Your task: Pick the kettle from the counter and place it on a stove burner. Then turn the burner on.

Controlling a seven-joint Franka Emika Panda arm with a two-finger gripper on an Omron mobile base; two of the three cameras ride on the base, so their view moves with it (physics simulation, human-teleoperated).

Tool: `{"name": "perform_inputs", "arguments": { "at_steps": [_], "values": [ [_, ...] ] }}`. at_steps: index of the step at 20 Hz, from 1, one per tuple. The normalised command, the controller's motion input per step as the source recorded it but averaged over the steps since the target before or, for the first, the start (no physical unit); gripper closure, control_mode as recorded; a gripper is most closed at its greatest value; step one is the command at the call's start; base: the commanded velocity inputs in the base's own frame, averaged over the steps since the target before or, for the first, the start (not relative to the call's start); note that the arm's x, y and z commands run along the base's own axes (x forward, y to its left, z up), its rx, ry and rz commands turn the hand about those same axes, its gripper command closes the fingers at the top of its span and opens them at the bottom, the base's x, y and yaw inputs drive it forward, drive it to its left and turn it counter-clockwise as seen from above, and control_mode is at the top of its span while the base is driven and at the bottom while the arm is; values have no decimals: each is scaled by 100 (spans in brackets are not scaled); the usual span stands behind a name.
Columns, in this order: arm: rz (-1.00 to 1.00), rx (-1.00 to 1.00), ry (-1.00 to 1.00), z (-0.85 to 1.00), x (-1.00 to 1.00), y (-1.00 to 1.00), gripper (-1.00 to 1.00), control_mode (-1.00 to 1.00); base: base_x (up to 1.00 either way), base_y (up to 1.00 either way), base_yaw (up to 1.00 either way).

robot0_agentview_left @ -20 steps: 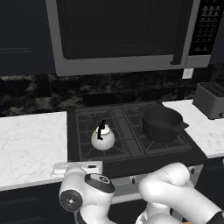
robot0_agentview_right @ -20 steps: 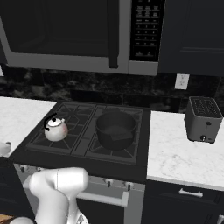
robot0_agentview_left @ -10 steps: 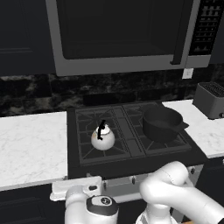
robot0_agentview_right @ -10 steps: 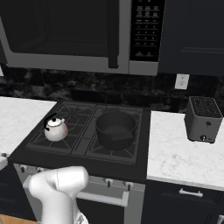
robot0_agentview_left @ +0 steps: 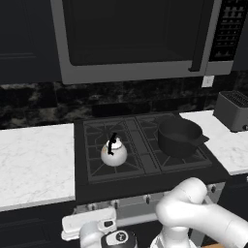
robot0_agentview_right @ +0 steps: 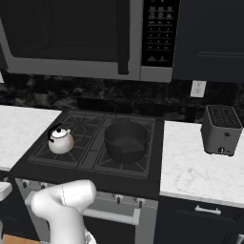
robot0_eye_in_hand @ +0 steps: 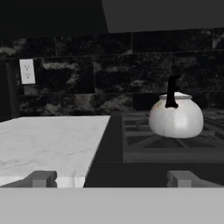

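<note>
The silvery-white kettle (robot0_agentview_left: 114, 154) (robot0_agentview_right: 60, 140) stands upright on the front-left stove burner (robot0_agentview_left: 94, 165) (robot0_agentview_right: 50, 157) of the black cooktop. In the hand view the kettle (robot0_eye_in_hand: 176, 116) sits ahead and to the right, well beyond my gripper (robot0_eye_in_hand: 113, 178). The gripper is open, with nothing between its fingertips (robot0_eye_in_hand: 43, 178). My hand (robot0_agentview_left: 89, 224) hangs low in front of the stove's front edge, by the leftmost knobs (robot0_agentview_left: 145, 198). The white marble counter (robot0_agentview_left: 34, 160) (robot0_eye_in_hand: 48, 135) lies left of the cooktop.
A black pot (robot0_agentview_left: 179, 138) (robot0_agentview_right: 126, 140) occupies the front-right burner. A toaster (robot0_agentview_left: 235, 110) (robot0_agentview_right: 220, 129) stands on the right counter. A microwave (robot0_agentview_left: 131, 38) hangs over the stove. A wall outlet (robot0_eye_in_hand: 27, 71) is on the dark backsplash.
My hand has sunk from counter level to below the stove's front edge and drifted slightly right. The kettle and pot have not moved.
</note>
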Motion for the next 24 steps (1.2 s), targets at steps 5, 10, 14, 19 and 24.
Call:
{"name": "perform_inputs", "arguments": {
  "at_steps": [5,10,14,19,24],
  "values": [
    [0,9,0,-39,0,0,-100,-100,0,0,0],
    [0,7,0,-33,0,0,-100,-100,0,0,0],
    [0,4,0,-27,5,0,-100,-100,0,0,0],
    [-1,1,-1,-8,19,-2,-100,-100,0,0,0],
    [0,0,0,-17,28,-6,-100,-100,0,0,0]
  ]
}}
